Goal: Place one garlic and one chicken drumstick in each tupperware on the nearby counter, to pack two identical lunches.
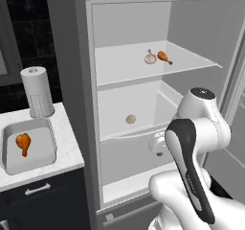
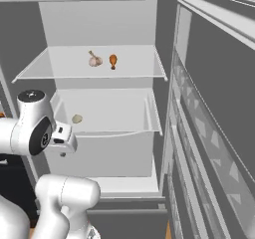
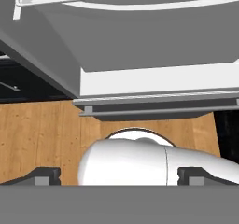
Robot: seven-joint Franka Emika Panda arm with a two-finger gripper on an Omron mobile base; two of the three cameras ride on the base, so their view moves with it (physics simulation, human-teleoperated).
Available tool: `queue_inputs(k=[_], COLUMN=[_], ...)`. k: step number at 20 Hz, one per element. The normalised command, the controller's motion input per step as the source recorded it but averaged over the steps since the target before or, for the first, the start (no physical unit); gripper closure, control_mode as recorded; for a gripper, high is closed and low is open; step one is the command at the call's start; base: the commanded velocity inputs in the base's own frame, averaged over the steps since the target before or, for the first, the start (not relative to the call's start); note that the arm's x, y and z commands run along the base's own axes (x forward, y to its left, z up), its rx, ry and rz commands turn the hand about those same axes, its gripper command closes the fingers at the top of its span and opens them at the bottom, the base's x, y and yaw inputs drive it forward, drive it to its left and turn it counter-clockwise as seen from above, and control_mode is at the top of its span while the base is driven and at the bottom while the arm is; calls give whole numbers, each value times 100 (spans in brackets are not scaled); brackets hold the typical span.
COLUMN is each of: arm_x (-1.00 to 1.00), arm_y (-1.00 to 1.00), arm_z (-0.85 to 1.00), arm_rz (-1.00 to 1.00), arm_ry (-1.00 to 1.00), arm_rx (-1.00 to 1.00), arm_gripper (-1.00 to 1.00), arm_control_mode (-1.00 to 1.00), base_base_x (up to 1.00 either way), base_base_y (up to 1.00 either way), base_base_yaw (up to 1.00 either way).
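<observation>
A garlic [image 1: 150, 58] [image 2: 94, 60] and a chicken drumstick [image 1: 164, 57] [image 2: 113, 60] lie side by side on the upper shelf of the open fridge. A small pale round item [image 1: 130, 119] [image 2: 76, 118] rests on the middle shelf. On the counter [image 1: 67, 145] at left stands a grey tupperware [image 1: 50, 137] with another drumstick [image 1: 23, 143] in it. My gripper [image 3: 119, 176] points down in front of the lower fridge, below the upper shelf. Its fingertips [image 3: 46, 175] stand wide apart and open, holding nothing.
A paper towel roll [image 1: 37, 92] stands on the counter behind the tupperware. The fridge door [image 2: 214, 133] hangs open at the right. A lower drawer [image 3: 154, 36] juts out above the wooden floor [image 3: 42, 134]. Navy cabinet fronts [image 1: 43, 195] sit below the counter.
</observation>
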Motion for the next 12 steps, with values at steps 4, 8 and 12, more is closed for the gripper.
queue_inputs(k=[4,8,12], arm_x=[25,100,60], arm_y=[2,8,7], arm_z=[-1,-8,-6], arm_rz=[0,0,0], arm_ry=[0,0,-15], arm_rx=[0,0,0], arm_gripper=[-100,-100,-100], arm_control_mode=[-100,-100,-100], base_base_x=[44,0,0], base_base_y=[9,0,0], base_base_yaw=[0,0,0])
